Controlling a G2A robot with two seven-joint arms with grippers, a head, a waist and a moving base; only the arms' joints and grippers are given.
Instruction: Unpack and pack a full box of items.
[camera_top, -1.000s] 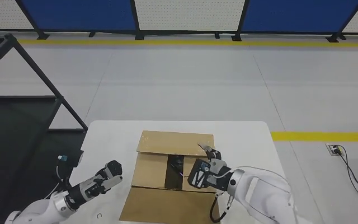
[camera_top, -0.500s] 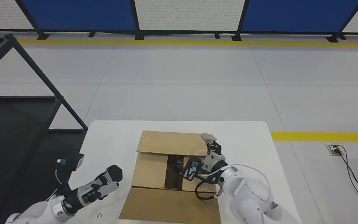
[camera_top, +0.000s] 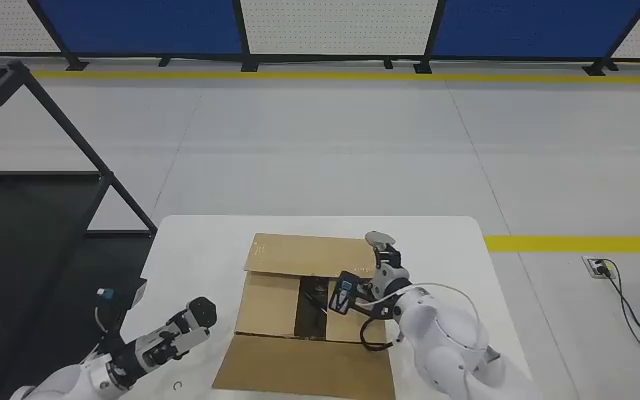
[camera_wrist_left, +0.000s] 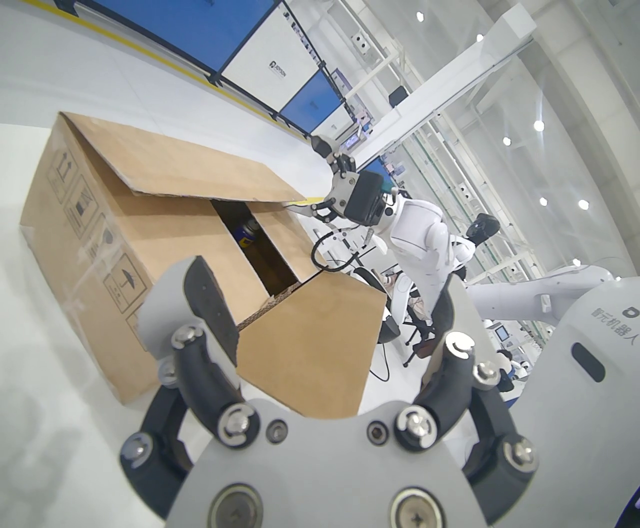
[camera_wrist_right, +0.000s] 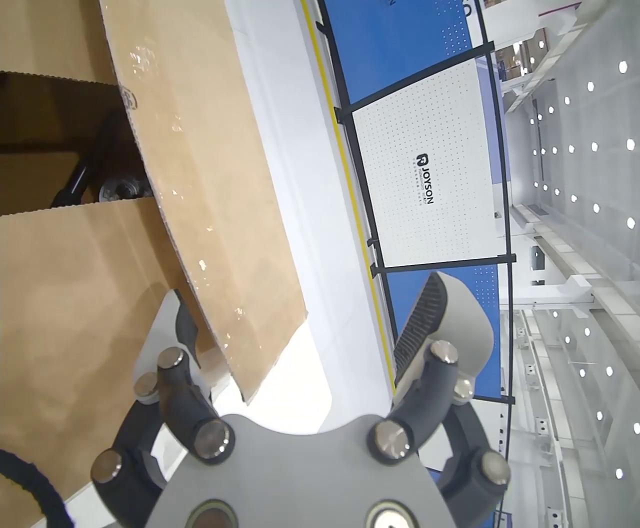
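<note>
Brown corrugated cardboard box (camera_top: 268, 305) sits mid-table by the front edge, flaps part-raised. Right gripper (camera_wrist_right: 305, 300) straddles the far flap (camera_top: 300, 255) at its corner, fingers wide — a pinch there may crease thin board or drag the light box over the smooth white table (camera_top: 200, 240). Left gripper (camera_wrist_left: 325, 285), also wide, hangs near the front-left corner, bracing nothing.

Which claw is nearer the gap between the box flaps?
Right. The right claw sits over the far right corner of the box, near the gap; the left claw is off its left side, over the table.
</note>
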